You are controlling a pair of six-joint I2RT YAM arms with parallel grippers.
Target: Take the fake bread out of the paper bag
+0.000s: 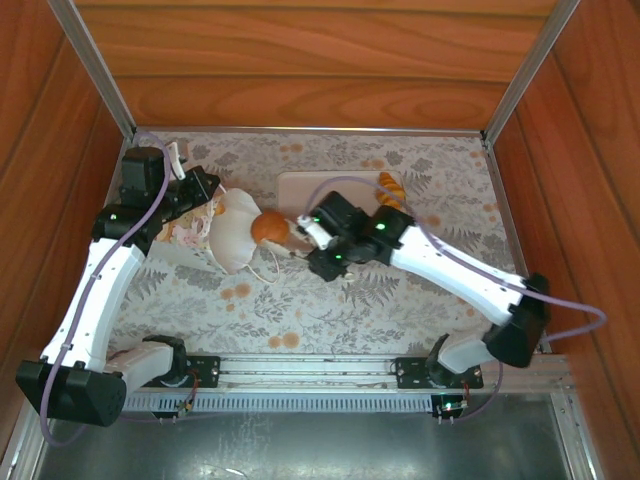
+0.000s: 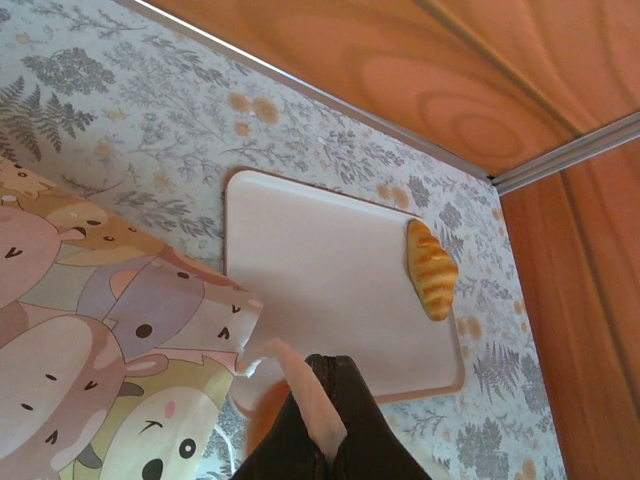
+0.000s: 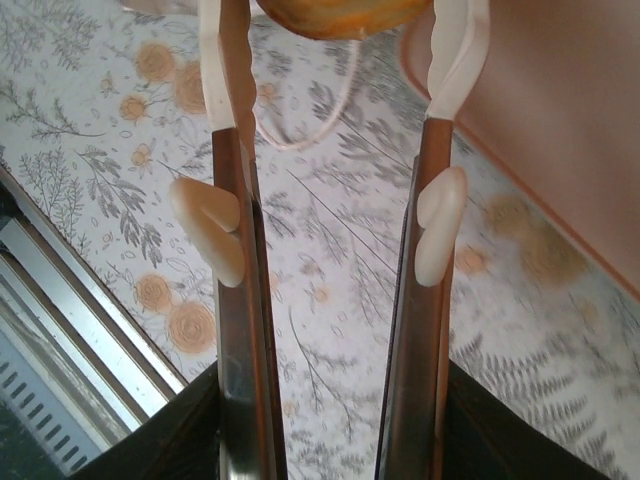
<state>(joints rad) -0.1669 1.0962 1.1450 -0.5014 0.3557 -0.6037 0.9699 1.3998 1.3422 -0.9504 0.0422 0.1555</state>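
The paper bag (image 1: 236, 238) lies on its side left of centre, its white mouth facing right. Its cartoon-printed side (image 2: 80, 330) shows in the left wrist view. My left gripper (image 1: 207, 203) is shut on the bag's upper edge, and its fingertips (image 2: 335, 385) pinch a strip of paper. My right gripper (image 1: 291, 233) holds a round orange-brown bun (image 1: 269, 227) of fake bread just outside the bag's mouth. That bun (image 3: 340, 12) sits between the pale fingertips (image 3: 225, 80) above the table. A golden croissant (image 1: 392, 188) (image 2: 432, 268) lies on the pink tray.
The pale pink tray (image 1: 305, 190) (image 2: 330, 270) lies to the right of the bag, near the back wall. A white cord handle (image 3: 300, 140) loops on the floral tablecloth (image 1: 330, 300). Wooden walls close in the back and both sides.
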